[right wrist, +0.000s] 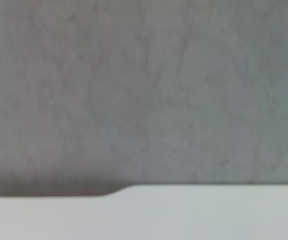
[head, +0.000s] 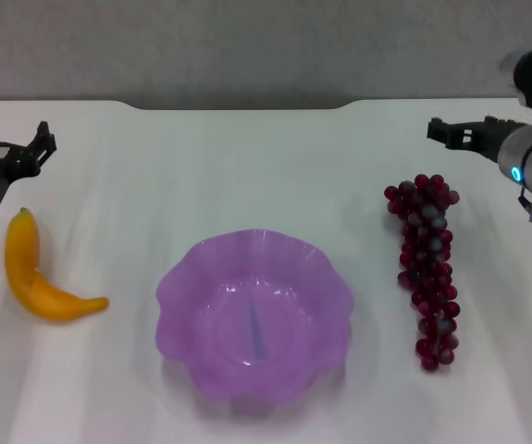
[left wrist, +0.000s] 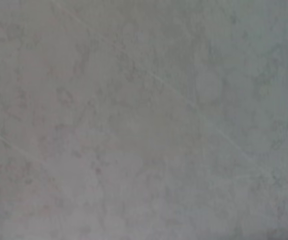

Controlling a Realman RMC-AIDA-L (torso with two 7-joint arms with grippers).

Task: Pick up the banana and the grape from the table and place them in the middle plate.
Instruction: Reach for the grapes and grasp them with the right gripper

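Observation:
The banana (head: pixel 36 276) lies on the white table (head: pixel 247 166) at the left, greenish tip pointing away from me. The grape (head: pixel 426 268) bunch lies at the right, stretched front to back. Between them stands the translucent purple middle plate (head: pixel 167 289), with nothing in it. My left gripper (head: pixel 11 137) hovers open just behind the banana, apart from it. Behind and to the right of the grape, my right gripper (head: pixel 460 129) is open and holds nothing. Neither wrist view shows any fruit or the plate.
A grey wall runs behind the table's far edge (head: pixel 247 104), which has a shallow notch in the middle. The right wrist view shows that wall and a strip of the table (right wrist: pixel 194 215). In the left wrist view there is only a mottled grey surface (left wrist: pixel 144 120).

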